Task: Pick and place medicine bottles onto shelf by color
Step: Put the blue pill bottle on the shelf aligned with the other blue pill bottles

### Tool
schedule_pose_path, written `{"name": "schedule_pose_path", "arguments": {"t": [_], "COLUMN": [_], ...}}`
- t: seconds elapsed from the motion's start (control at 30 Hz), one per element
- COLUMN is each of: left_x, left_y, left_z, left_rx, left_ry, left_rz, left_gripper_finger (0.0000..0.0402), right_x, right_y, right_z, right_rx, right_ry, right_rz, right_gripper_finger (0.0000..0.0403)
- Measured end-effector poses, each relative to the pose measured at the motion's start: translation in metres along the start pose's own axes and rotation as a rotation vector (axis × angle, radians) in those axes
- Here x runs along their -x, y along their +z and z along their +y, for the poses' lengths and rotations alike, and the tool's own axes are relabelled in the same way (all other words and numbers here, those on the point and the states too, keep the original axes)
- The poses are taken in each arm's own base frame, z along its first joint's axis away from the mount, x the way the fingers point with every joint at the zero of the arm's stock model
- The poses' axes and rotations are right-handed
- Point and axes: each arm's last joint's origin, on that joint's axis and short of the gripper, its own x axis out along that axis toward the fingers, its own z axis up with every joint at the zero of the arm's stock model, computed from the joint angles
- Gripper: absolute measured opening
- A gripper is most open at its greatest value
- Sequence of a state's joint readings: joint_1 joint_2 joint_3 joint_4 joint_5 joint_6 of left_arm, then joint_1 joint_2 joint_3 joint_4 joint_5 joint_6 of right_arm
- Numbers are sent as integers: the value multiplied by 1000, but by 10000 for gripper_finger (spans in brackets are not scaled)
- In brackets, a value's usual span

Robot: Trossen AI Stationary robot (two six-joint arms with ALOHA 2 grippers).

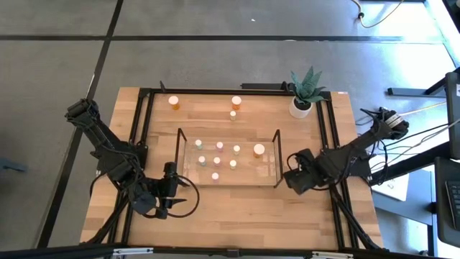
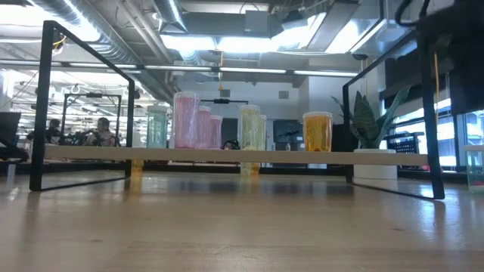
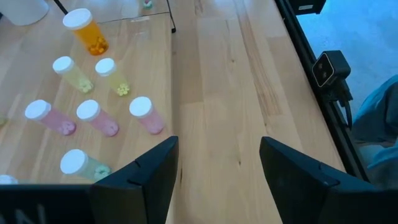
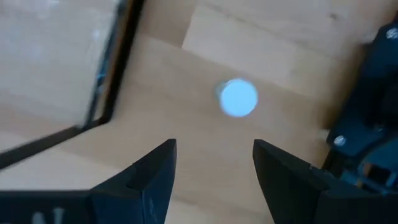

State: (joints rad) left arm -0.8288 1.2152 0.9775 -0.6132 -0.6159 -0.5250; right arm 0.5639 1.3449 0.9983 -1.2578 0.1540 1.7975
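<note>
Wooden table, clear shelf hard to trace, left end effector and right end effector apart, empty.

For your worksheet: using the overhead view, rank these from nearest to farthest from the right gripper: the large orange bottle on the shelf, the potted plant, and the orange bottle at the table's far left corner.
From the right gripper:
1. Large orange bottle on the shelf, at the shelf's right end.
2. Potted plant, at the far right of the table.
3. Orange bottle at the far left, off the shelf.
</note>
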Motion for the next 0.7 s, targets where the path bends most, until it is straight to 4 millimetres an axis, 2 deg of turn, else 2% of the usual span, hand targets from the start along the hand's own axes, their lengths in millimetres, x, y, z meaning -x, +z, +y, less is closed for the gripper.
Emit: {"name": "schedule_pose_path", "arguments": {"t": [0.5,0.7], "left_x": [0,0], "left_y": [0,0], "left_z": [0,0], "left_rx": [18,17], "left_ry": [0,0], "left_rz": [0,1], "left_gripper_finger": [219,219], "right_x": [-36,-46], "right_y": [26,30], "right_z": [-10,-9], "right_rx": [19,24], "right_ry": [-115,-84], "right_rz": [11,35], "right_gripper_finger": [215,215]}}
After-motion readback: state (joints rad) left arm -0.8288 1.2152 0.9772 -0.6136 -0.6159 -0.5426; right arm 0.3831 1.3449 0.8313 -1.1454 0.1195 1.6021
